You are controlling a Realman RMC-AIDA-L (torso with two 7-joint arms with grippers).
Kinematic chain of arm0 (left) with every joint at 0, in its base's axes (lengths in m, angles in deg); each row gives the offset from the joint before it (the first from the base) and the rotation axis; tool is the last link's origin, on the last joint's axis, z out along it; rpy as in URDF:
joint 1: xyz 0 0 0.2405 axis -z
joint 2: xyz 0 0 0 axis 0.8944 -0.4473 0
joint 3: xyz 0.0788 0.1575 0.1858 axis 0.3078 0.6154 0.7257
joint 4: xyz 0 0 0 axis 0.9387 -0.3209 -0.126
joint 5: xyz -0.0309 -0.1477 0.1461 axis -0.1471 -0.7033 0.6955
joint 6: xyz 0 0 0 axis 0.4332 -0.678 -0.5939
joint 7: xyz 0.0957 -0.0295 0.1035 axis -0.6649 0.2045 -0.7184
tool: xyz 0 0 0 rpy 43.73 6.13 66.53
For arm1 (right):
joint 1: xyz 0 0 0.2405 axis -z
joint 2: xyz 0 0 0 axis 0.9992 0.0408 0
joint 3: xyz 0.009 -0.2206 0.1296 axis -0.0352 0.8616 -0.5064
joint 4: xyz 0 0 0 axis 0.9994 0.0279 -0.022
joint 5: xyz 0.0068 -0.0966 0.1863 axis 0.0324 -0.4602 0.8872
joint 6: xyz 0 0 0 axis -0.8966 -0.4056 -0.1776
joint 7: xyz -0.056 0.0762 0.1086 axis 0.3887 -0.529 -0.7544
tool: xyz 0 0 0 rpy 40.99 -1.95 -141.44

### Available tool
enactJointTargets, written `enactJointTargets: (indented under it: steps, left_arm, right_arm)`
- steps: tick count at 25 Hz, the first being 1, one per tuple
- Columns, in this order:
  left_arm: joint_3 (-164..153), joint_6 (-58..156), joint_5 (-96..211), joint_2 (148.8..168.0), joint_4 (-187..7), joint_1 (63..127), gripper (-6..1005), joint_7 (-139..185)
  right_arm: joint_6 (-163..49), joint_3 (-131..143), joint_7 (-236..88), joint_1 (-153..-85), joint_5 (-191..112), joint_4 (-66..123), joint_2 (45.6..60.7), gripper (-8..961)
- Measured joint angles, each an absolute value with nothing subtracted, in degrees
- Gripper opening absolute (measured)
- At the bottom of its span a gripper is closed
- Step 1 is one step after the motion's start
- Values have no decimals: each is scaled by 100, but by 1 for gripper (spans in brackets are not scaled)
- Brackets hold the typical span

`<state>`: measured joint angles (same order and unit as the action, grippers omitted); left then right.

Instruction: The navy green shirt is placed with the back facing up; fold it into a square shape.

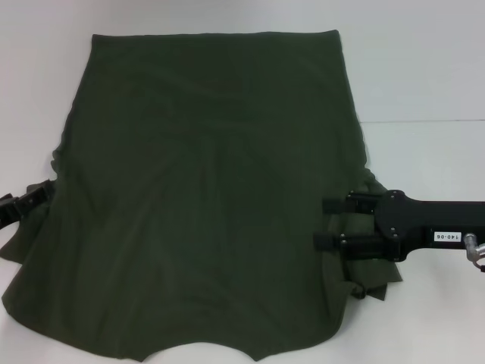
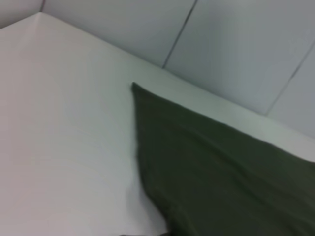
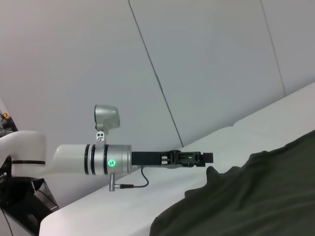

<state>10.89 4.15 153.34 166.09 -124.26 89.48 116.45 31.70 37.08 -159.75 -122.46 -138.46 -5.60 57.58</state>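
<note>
The navy green shirt (image 1: 204, 197) lies spread flat on the white table (image 1: 424, 76), plain back up, hem at the far side and collar at the near edge. My right gripper (image 1: 324, 222) is open, its two black fingers lying over the shirt's right edge where the right sleeve is bunched up. My left gripper (image 1: 34, 199) is at the shirt's left edge by the bunched left sleeve, only partly in view. The left wrist view shows a far corner of the shirt (image 2: 221, 177). The right wrist view shows the shirt (image 3: 256, 196) and the left gripper (image 3: 207, 157) beyond it.
A seam in the table top (image 1: 424, 121) runs to the right of the shirt. Grey wall panels (image 3: 206, 59) stand behind the table. The left arm's silver body (image 3: 88, 160) reaches in from the side.
</note>
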Motion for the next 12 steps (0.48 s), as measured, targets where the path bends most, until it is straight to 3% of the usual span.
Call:
enactJointTargets:
  steps: [12]
  left_arm:
    - [1144, 1204, 15356, 16645, -12094, 9103, 877, 11416]
  right_arm:
    - [3155, 3693, -15983, -12247, -13840, -558, 5776, 872]
